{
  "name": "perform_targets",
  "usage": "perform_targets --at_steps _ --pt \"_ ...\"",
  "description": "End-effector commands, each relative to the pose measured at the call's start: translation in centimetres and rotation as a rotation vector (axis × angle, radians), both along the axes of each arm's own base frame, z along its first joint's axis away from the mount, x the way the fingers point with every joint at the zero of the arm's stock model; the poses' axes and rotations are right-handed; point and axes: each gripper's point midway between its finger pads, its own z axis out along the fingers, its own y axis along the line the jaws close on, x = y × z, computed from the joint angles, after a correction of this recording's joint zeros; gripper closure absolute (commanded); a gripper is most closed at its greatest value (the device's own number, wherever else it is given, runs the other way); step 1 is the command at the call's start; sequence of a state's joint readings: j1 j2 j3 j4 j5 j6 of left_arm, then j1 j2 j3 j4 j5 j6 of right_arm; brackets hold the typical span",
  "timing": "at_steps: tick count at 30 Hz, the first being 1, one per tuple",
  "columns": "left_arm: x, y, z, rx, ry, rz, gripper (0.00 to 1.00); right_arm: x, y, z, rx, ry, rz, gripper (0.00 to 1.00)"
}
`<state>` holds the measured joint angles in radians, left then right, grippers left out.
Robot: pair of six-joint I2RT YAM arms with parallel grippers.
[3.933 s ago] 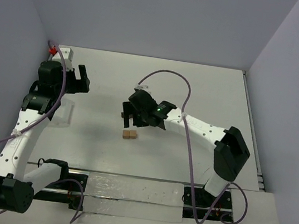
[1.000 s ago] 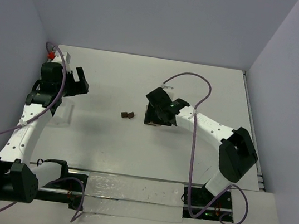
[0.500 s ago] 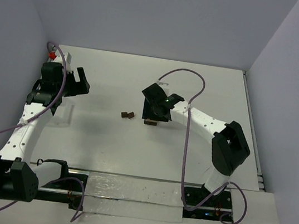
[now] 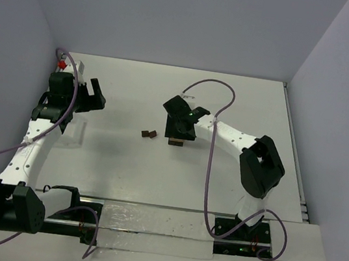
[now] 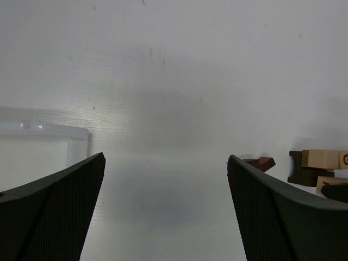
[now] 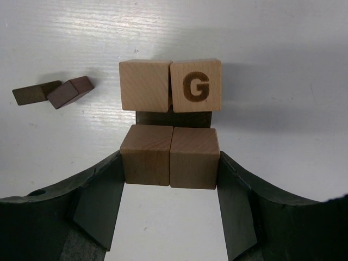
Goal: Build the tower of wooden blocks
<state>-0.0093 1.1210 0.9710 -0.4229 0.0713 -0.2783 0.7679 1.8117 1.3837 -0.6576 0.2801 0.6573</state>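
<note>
**Q:** Where were the blocks pictured?

**A:** A pair of tan blocks point(image 6: 169, 155) was seen clamped side by side between the fingers of the right gripper point(image 6: 169, 163), near the middle of the table point(image 4: 134, 92). Just beyond it, a plain tan block point(image 6: 145, 85) and a block marked G point(image 6: 196, 85) were set touching each other over a dark block point(image 6: 173, 118) (only its edge was shown). Two loose dark brown blocks point(image 6: 54, 92) were found lying together toward the left arm's side, apart from the rest.

**Q:** And the other arm?

**A:** The left gripper point(image 5: 166, 163) was held spread wide, nothing between its fingers, above the table beside a white tray point(image 5: 43, 130).
</note>
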Motion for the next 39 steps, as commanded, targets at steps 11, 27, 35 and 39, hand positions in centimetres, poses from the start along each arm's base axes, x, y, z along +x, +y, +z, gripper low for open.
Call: perform_targets --at_steps 11,27,35,39 --pt "1.0 -0.5 2.3 -0.034 -0.058 -0.017 0.01 2.4 -0.2 0.9 -0.023 -0.05 -0.034 0.7" --pt "1.1 -0.5 2.2 -0.034 -0.055 -0.016 0.01 2.6 0.2 0.2 -0.023 -0.025 -0.033 0.63" --pt "1.1 -0.5 2.2 -0.034 -0.056 -0.017 0.01 2.6 0.4 -0.1 -0.017 -0.012 -0.028 0.57" --pt "1.1 -0.5 2.3 -0.037 -0.056 -0.019 0.01 2.6 0.4 -0.3 -0.017 -0.005 -0.032 0.53"
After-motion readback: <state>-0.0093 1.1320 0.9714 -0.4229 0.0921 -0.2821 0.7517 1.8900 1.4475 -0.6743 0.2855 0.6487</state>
